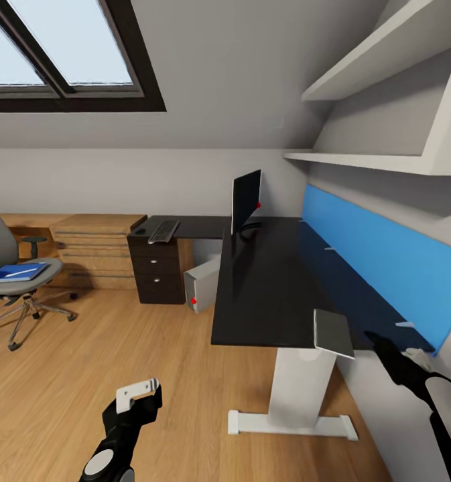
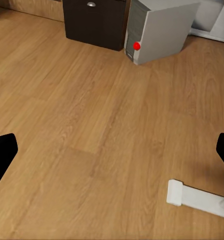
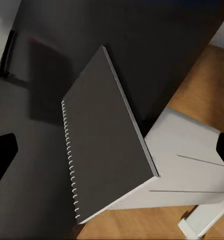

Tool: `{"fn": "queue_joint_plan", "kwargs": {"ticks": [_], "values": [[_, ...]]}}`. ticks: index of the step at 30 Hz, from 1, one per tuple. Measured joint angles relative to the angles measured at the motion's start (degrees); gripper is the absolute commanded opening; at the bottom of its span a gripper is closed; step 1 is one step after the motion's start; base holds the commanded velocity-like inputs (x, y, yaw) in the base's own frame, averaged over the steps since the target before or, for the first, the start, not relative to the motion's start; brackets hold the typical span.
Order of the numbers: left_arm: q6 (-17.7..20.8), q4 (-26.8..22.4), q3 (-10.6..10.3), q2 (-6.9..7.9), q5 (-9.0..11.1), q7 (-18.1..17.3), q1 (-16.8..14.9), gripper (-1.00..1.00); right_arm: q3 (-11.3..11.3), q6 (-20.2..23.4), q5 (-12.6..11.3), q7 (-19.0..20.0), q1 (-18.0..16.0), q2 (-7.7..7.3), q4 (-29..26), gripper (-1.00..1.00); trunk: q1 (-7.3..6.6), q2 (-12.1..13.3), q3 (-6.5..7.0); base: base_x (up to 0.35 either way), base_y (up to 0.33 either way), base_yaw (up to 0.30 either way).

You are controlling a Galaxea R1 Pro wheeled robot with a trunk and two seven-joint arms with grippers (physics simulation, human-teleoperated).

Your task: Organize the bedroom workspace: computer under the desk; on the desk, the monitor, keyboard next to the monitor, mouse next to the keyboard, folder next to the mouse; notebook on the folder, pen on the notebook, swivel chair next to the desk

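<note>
The desk (image 1: 265, 288) runs along the right wall under its blue back panel. On its far end stand the monitor (image 1: 245, 199) and the keyboard (image 1: 163, 231), with a small dark mouse (image 1: 141, 231) beside it. The computer (image 1: 202, 284) (image 2: 159, 30) sits on the floor under the desk. The grey notebook (image 1: 333, 333) (image 3: 104, 145) lies at the desk's near edge, partly over it. My right gripper (image 1: 378, 343) hovers open just right of it, fingers (image 3: 2, 155) apart. The swivel chair (image 1: 11, 268) at the far left carries the blue folder (image 1: 14, 271) and the pen (image 1: 24, 271). My left gripper (image 1: 139, 400) hangs open above the floor.
The desk's white pedestal leg (image 1: 302, 388) and its foot (image 2: 197, 197) stand just ahead of me. Black drawers (image 1: 155, 268) (image 2: 94, 20) and a wooden chest (image 1: 94, 251) line the back wall. White shelves (image 1: 386, 161) hang above the desk. Wooden floor (image 1: 104, 348) lies open between chair and desk.
</note>
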Motion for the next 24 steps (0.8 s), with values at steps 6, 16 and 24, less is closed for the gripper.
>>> {"fn": "queue_joint_plan", "kwargs": {"ticks": [6,16,24], "values": [[0.0,0.0,-0.1,0.0,0.0,0.0,0.0,1.0,-1.9,1.6,-0.1,4.9,0.1,-0.03,2.5,1.0,1.32,-2.4,-1.08,0.0,0.0,0.0],[0.0,0.1,-0.2,0.0,0.0,0.0,0.0,1.0,-7.6,7.1,-0.4,10.0,0.1,-0.01,5.9,1.0,3.52,-6.4,-2.88,0.0,0.0,0.0],[0.0,0.2,-0.2,0.0,-0.1,0.0,0.0,1.0,-7.8,7.3,-0.6,10.8,0.1,0.25,6.5,1.0,5.27,-9.6,-4.31,0.0,0.0,0.0]]}}
